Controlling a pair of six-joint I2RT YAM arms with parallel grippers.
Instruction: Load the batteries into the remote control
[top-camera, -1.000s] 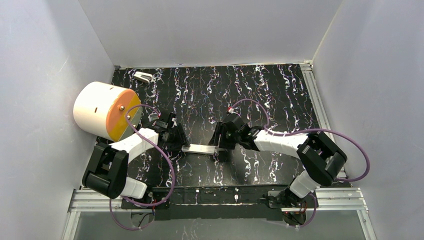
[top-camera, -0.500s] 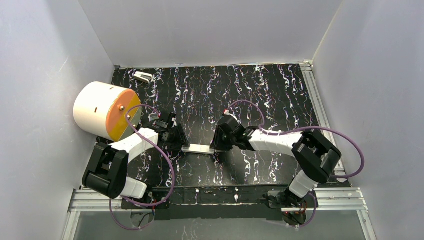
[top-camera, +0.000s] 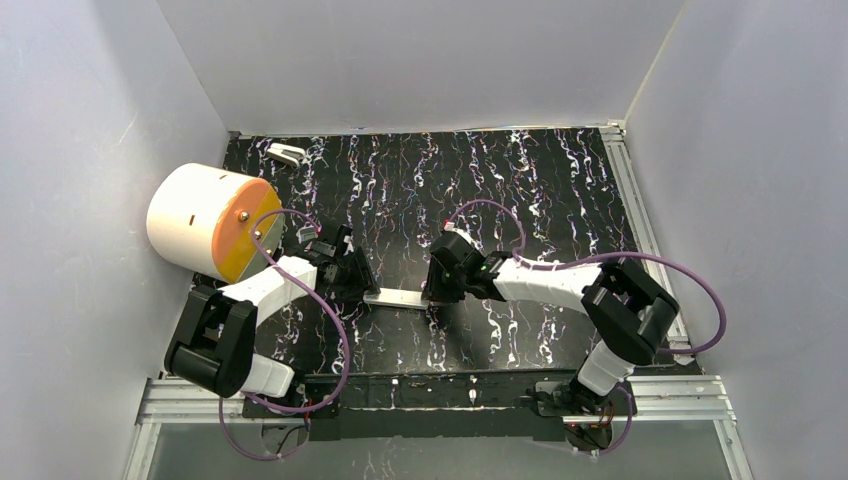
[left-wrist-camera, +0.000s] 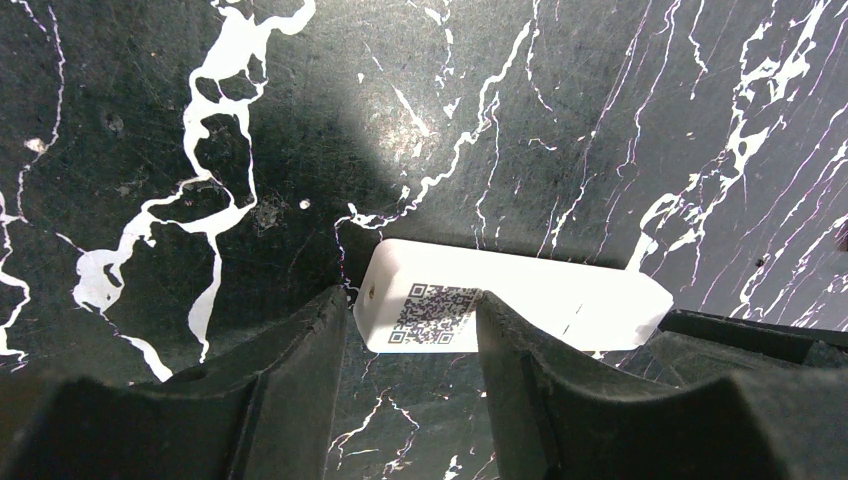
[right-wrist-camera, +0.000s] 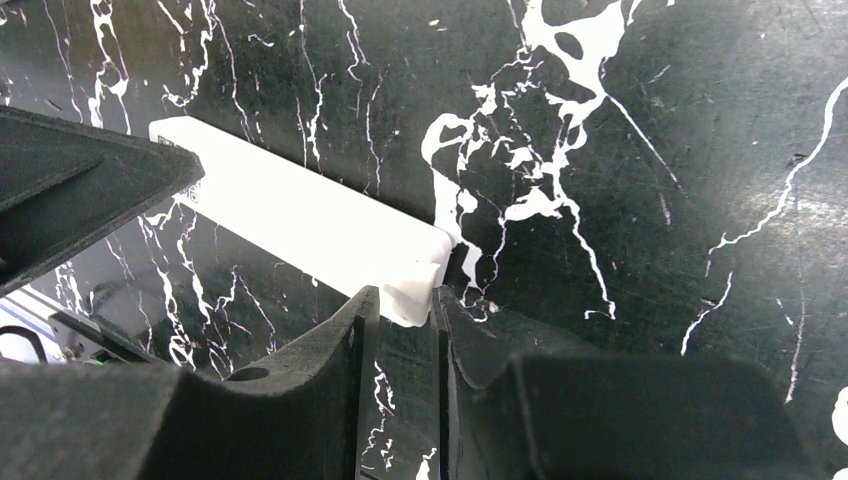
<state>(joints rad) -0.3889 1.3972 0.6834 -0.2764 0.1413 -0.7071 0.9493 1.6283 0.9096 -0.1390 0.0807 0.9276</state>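
The white remote control (top-camera: 398, 297) lies between my two grippers on the black marbled table. In the left wrist view its QR-code face (left-wrist-camera: 540, 300) points at the camera. My left gripper (left-wrist-camera: 410, 300) stands part-way open over the remote's left end, one fingertip (left-wrist-camera: 335, 305) beside the short edge and the other in front of the face. I cannot tell whether they touch it. My right gripper (right-wrist-camera: 405, 295) is shut on the remote's right end (right-wrist-camera: 300, 215), a finger pressed on each side. The batteries are out of view.
A large white cylinder with an orange face (top-camera: 205, 222) lies at the left, close behind the left arm. A small white and dark object (top-camera: 285, 153) sits at the back left corner. Metal rails (top-camera: 640, 220) run along the right and near table edges.
My right gripper has closed its jaws onto the remote's right end. The left gripper and the remote have hardly moved.
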